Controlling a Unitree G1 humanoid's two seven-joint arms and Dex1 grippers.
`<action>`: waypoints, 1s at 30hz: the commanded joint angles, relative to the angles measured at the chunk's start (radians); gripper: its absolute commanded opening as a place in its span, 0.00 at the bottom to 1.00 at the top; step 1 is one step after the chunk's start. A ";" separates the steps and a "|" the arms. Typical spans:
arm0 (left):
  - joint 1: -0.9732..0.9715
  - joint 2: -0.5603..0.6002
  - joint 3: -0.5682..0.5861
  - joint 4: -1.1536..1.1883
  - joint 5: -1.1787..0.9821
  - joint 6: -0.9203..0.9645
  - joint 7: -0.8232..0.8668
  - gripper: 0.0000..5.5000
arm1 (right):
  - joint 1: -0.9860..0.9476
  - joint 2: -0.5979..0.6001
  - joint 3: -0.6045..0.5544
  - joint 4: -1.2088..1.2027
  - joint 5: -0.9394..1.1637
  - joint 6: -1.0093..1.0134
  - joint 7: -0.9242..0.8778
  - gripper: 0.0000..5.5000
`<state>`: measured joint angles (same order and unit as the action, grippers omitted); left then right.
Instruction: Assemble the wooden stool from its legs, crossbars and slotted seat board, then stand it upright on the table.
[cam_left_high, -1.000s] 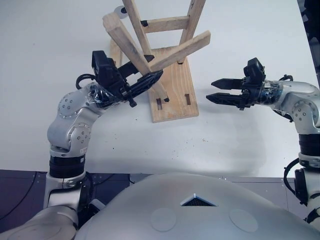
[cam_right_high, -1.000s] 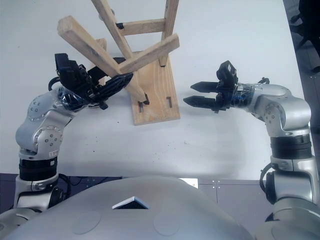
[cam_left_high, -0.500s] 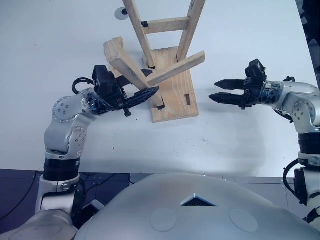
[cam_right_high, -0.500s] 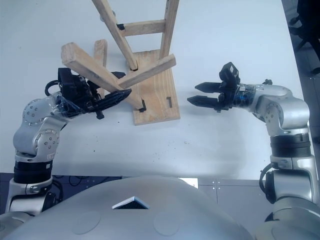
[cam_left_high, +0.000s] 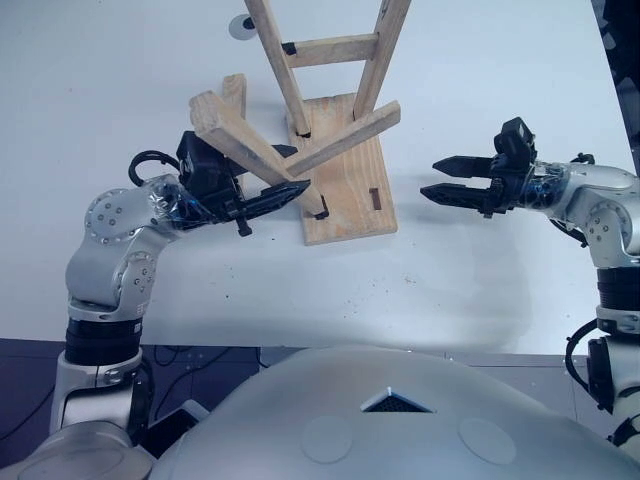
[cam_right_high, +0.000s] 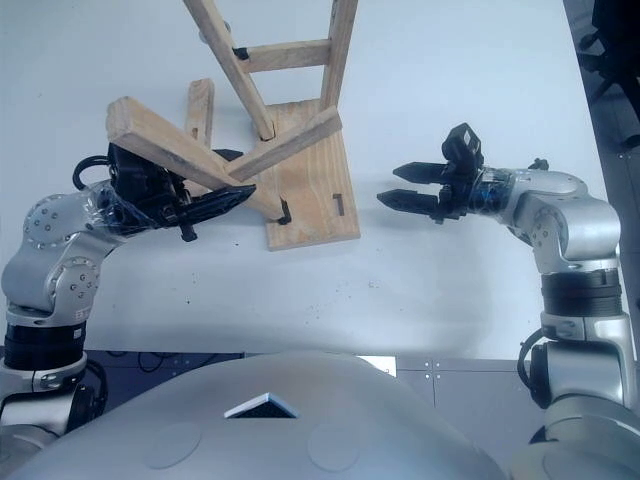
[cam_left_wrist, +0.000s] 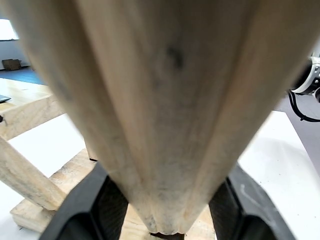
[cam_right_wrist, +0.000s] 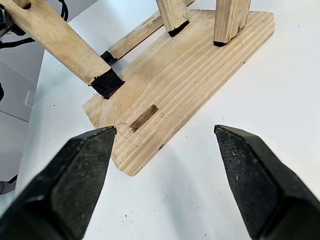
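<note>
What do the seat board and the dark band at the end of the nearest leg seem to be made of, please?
The seat board looks like bare, pale softwood: ridged grain lines, matte surface, no varnish gloss. The dark band on the leg end looks like black tape or a rubbery wrap, matte and slightly creased; which one, I cannot tell.

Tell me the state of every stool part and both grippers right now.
Seat board: flat on the table, near right slot empty.
Far legs: upright in the board, crossbar joined.
Held leg: tilted, lower end at the board.
Left gripper: shut on the held leg.
Right gripper: open, empty.
</note>
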<state>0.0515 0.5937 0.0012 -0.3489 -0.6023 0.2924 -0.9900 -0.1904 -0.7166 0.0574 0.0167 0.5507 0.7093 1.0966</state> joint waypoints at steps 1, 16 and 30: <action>0.000 0.028 0.011 -0.018 0.004 0.028 -0.001 0.37 | 0.005 0.008 -0.005 -0.014 -0.010 -0.010 -0.008 0.65; -0.064 0.147 -0.200 0.109 0.240 0.005 -0.083 0.37 | 0.005 0.033 0.000 -0.018 -0.013 -0.020 -0.033 0.65; -0.124 0.106 -0.417 0.268 0.347 0.078 0.020 0.37 | 0.008 0.054 -0.001 -0.013 -0.028 -0.026 -0.054 0.65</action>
<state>-0.1678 0.6667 -0.2875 -0.2301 -0.4146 0.2402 -0.9773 -0.1772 -0.6760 0.0595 0.0066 0.5382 0.6997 1.0560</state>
